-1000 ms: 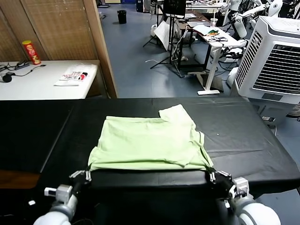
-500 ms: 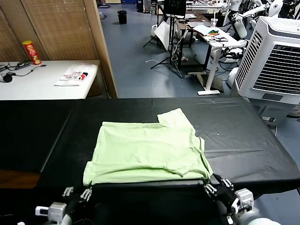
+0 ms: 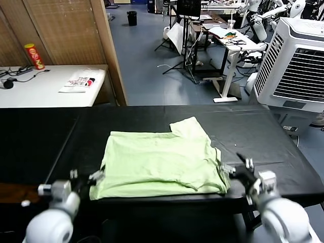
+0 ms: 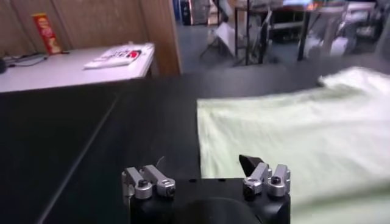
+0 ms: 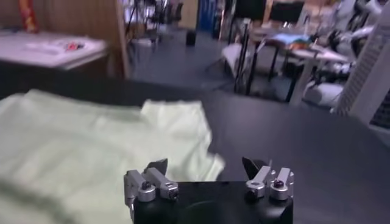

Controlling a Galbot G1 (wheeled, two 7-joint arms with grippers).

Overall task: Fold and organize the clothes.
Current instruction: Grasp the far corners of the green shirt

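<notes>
On the black table cover (image 3: 263, 147), mid-table, lies the shirt (image 3: 159, 164), folded to a rough rectangle, long axis running left-to-right across the table. One sleeve flap pokes out at the far right corner, pointing away from the robot. Fabric's thin, pale lime green, soft wrinkles, layered edge along the near side. Cover under it is smooth, dark, w/ faint creases. Left gripper (image 3: 83, 178) sits just beside the shirt's near left corner, fingers spread wide, holding nothing. Right gripper (image 3: 242, 168) just off the near right corner, fingers also wide apart, empty.
</notes>
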